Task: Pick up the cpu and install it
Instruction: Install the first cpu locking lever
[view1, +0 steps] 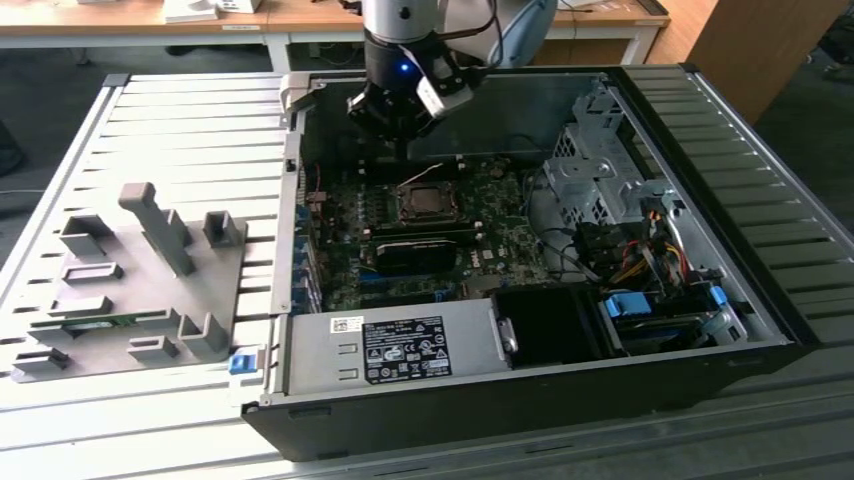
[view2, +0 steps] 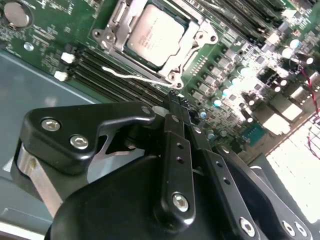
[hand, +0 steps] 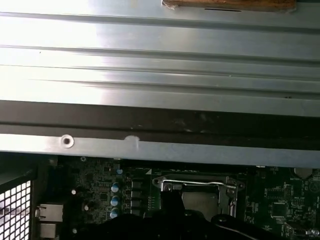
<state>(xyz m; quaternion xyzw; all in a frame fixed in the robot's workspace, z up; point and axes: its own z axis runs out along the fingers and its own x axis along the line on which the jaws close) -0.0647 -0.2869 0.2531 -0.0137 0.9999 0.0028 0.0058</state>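
The cpu (view2: 155, 34) lies flat in the metal-framed socket (view2: 197, 42) on the green motherboard (view1: 454, 250), its silver-grey top facing up. In the exterior view the cpu (view1: 430, 203) sits at the board's middle, and my gripper (view1: 404, 152) hangs above the board's far edge, a short way beyond the socket. In the second wrist view my gripper (view2: 175, 96) is shut, its black fingers pressed together with nothing between them, just off the socket's corner. The first wrist view has the socket (hand: 197, 186) below the case wall, with the cpu (hand: 202, 199) partly behind the gripper body.
The open computer case (view1: 747, 290) holds a power supply (view1: 400, 350), a drive cage (view1: 601, 170) and loose cables (view1: 641, 255) on the exterior view's right. A grey tray (view1: 134, 290) with upright holders stands left of the case. A thin silver lever (view2: 131, 76) lies beside the socket.
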